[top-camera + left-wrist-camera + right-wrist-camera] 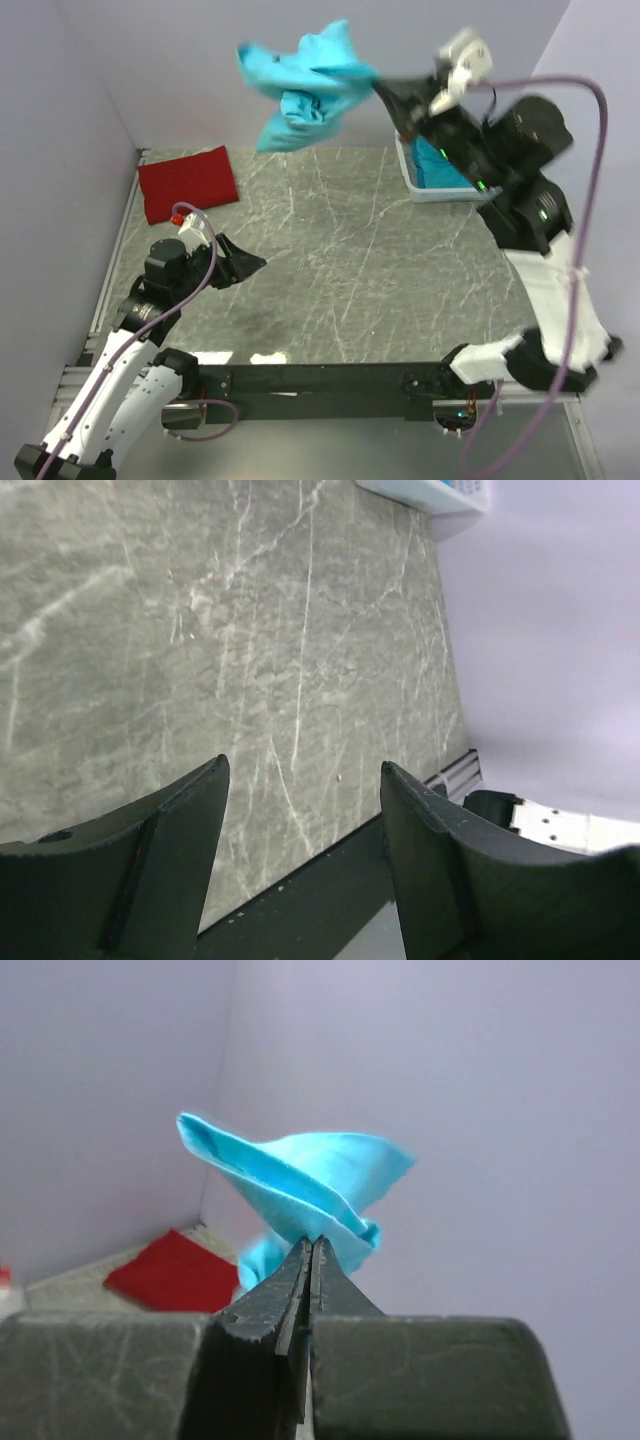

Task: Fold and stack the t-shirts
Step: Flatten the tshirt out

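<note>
**Above the grey table (340,280), a turquoise t-shirt (305,85) hangs by one edge**

The right gripper (312,1245), jaws clamped on an edge of the turquoise t-shirt, holds it bunched high in mid-air, clear of the table. The left gripper (305,775) sits low at the near left, jaws apart and empty. A folded red t-shirt (188,183) lies far left; a second turquoise shirt (438,165) fills the white basket (440,194). The step likely calls for lowering the cloth mid-table, with the left gripper taking another corner to spread it flat.

White arm shells (556,290), black joints (525,135), lilac cables (545,82), dark serrated right claw (312,1245)
</note>
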Available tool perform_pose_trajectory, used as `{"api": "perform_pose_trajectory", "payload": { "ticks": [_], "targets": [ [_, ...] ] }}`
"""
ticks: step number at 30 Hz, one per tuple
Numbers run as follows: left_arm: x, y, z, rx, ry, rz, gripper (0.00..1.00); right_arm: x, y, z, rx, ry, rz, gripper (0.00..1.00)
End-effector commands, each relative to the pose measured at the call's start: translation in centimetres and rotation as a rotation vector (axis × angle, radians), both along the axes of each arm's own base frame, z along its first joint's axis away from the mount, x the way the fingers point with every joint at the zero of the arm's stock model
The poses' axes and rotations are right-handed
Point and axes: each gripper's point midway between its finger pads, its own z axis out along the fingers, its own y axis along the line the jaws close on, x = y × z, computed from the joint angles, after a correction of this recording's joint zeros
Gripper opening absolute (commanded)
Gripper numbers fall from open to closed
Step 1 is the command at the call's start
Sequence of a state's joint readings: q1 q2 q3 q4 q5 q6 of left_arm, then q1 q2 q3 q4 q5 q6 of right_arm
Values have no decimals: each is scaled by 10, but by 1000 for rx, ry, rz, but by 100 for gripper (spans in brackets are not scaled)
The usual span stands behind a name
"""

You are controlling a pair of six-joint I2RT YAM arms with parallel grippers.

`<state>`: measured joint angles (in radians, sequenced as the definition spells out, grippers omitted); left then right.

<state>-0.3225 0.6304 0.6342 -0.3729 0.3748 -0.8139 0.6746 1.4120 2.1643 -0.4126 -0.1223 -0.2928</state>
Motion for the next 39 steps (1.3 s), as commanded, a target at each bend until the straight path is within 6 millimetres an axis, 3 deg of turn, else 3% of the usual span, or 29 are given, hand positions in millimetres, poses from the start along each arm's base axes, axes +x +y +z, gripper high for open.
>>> {"api": "perform_pose_trajectory", "payload": {
  "ticks": [1,2,3,4,5,6,9,12,15,17,18,20,21,23,24,25,26,27,28,30,32,33,34,36,39],
  "targets": [
    [1,6,24,21,-106,17,68,-14,-1,-102,-285,111,92,0],
    [1,7,24,25,-107,19,68,-31,-11,-118,-338,97,113,0],
    [0,8,26,27,-112,21,68,-30,1,-195,-490,166,195,0],
    [0,8,29,29,-121,21,68,-39,-2,-235,-567,210,240,0],
    [0,8,29,32,-121,22,68,-52,-3,-261,-599,233,291,0],
    [-1,9,28,36,-119,20,68,-62,-1,-330,-692,337,362,0],
    [2,8,24,44,-112,18,68,-77,-3,-414,-764,517,379,0],
    [5,5,15,44,-82,12,68,-65,-11,-433,-757,595,306,0],
    [15,3,6,50,-65,20,67,-41,-28,-434,-750,625,162,0],
    [27,4,9,74,-85,39,67,-28,-48,-439,-745,664,55,0],
    [37,3,0,97,-58,42,67,-24,-57,-440,-734,682,18,0],
    [55,-2,12,112,-93,33,66,-17,-82,-448,-695,726,-79,0],
    [69,-6,-2,140,-51,26,65,-15,-91,-452,-687,738,-111,0],
    [95,-14,11,151,-89,17,65,-10,-111,-455,-651,750,-197,0],
    [112,-21,-10,179,-25,-1,63,-11,-121,-464,-657,770,-234,0],
    [131,-27,8,186,-66,-7,62,-11,-128,-467,-653,782,-257,0],
    [143,-31,5,199,-48,-13,61,-14,-134,-471,-653,789,-272,0],
    [161,-38,-21,226,21,-28,60,-14,-141,-473,-649,796,-292,0],
    [182,-46,-2,220,-19,-30,60,-16,-144,-476,-647,801,-295,0],
    [217,-61,-18,233,37,-41,60,-21,-147,-484,-646,813,-293,0],
    [238,-74,-32,257,79,-35,61,-23,-145,-487,-644,818,-274,0],
    [246,-79,-69,298,169,-40,62,-23,-144,-486,-641,819,-271,0],
    [263,-90,-54,296,132,-39,62,-23,-145,-485,-638,826,-276,0],
    [279,-99,-77,335,193,-35,62,-19,-146,-478,-616,813,-290,0],
    [288,-98,-97,377,221,-17,63,-14,-148,-472,-586,796,-305,0]
  ]
}}
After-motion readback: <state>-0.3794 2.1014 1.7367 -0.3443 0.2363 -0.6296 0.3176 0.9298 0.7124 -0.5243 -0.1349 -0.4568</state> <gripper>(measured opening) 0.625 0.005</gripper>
